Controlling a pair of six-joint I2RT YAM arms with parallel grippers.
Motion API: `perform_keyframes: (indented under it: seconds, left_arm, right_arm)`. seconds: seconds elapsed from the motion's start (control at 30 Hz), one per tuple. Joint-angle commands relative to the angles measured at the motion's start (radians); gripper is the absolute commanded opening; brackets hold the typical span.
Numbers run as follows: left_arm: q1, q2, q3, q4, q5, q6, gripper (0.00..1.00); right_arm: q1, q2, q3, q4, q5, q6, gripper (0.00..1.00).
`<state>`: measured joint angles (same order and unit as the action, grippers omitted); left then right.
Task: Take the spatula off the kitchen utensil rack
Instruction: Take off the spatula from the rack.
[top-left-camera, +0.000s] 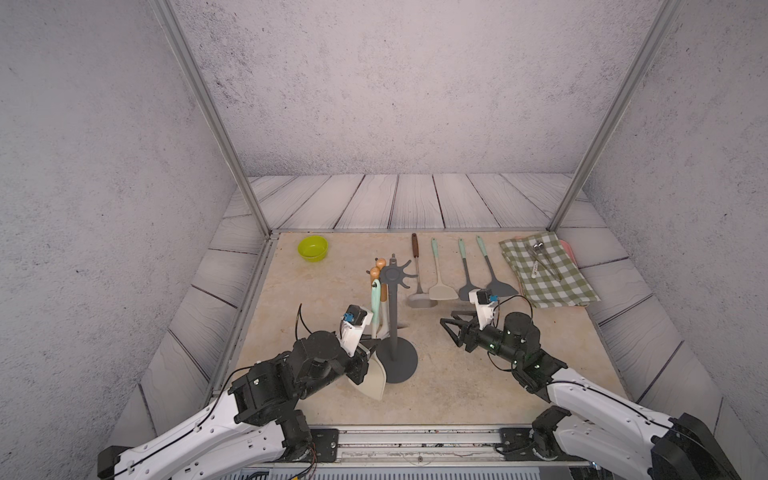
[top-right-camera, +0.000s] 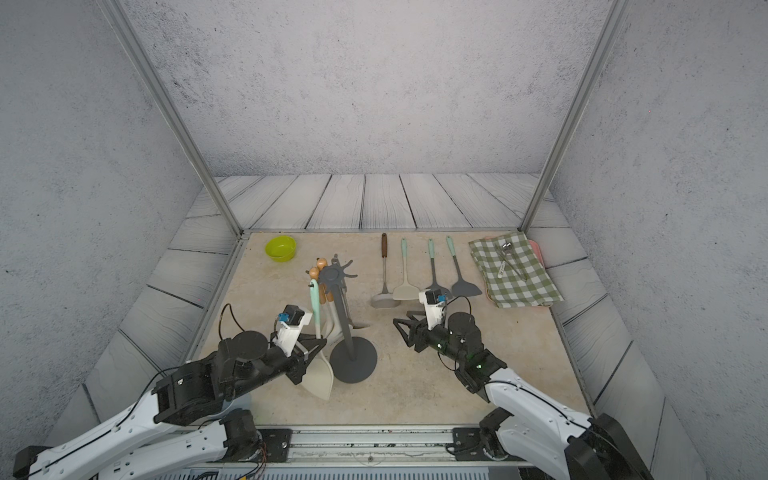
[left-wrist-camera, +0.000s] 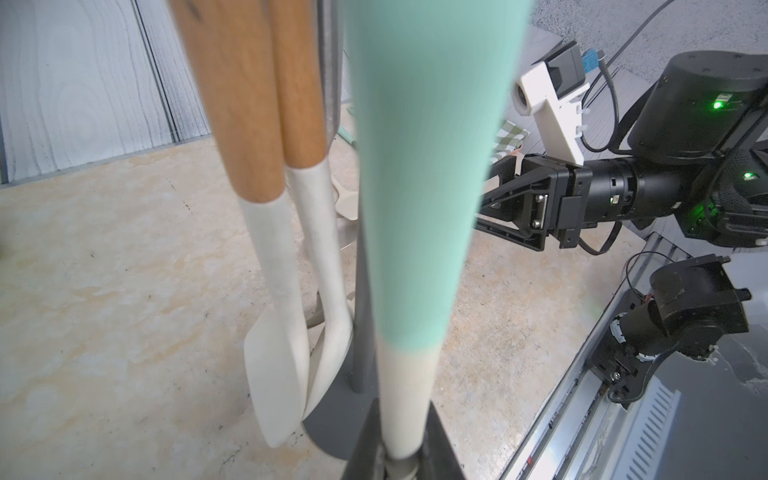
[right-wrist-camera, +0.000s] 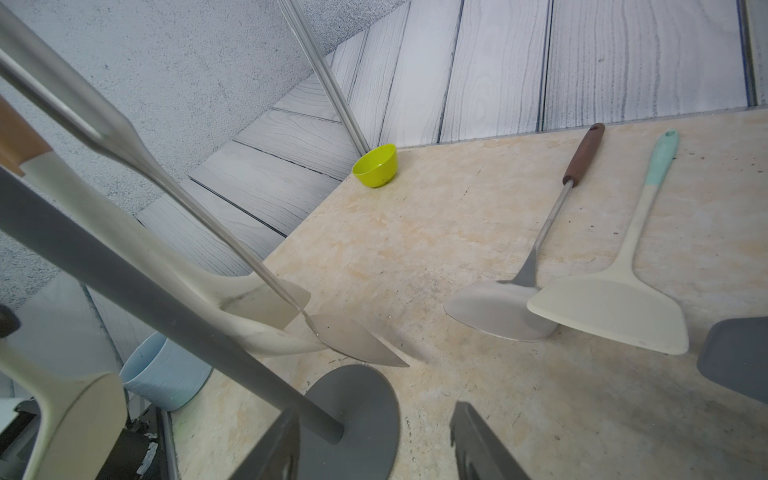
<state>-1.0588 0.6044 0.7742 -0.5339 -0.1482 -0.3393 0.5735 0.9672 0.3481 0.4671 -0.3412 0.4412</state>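
- Top views: left gripper (top-left-camera: 372, 345) tips visible to you beside its wrist cam mount (top-left-camera: 353, 328).
- L wrist view: mint-handled spatula (left-wrist-camera: 419, 208) is blurred; handle top is cut by the edge and you can't see the blade. Fingers (left-wrist-camera: 363, 451) are just dark slivers at the edge.
- R wrist view: kitchen utensil rack (right-wrist-camera: 174, 332) pole runs off-frame, top disc unseen. Right gripper (right-wrist-camera: 374, 415) shows you only two blurred fingers (right-wrist-camera: 473, 444), cut off.
- Blue cup (right-wrist-camera: 166, 374) partly hidden behind the pole.
- Cutlery (top-left-camera: 539, 259) on checked cloth (top-left-camera: 552, 286): too small to ID.
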Motion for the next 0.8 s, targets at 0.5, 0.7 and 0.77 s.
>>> perform_keyframes:
  seconds: [0.5,0.7,0.77]
  left_arm:
    - [-0.004,-0.134,0.117,0.035,0.119,-0.023,0.00]
    - [-0.005,-0.172,0.124,0.015,0.105,-0.021,0.00]
    - [-0.005,-0.183,0.126,0.006,0.101,-0.023,0.00]
  right_arm:
    - [0.012,0.008,0.019,0.002,0.000,-0.013,0.60]
    - [0.015,-0.001,0.018,0.001,0.002,-0.015,0.60]
    - [0.016,-0.008,0.015,0.002,-0.002,-0.018,0.59]
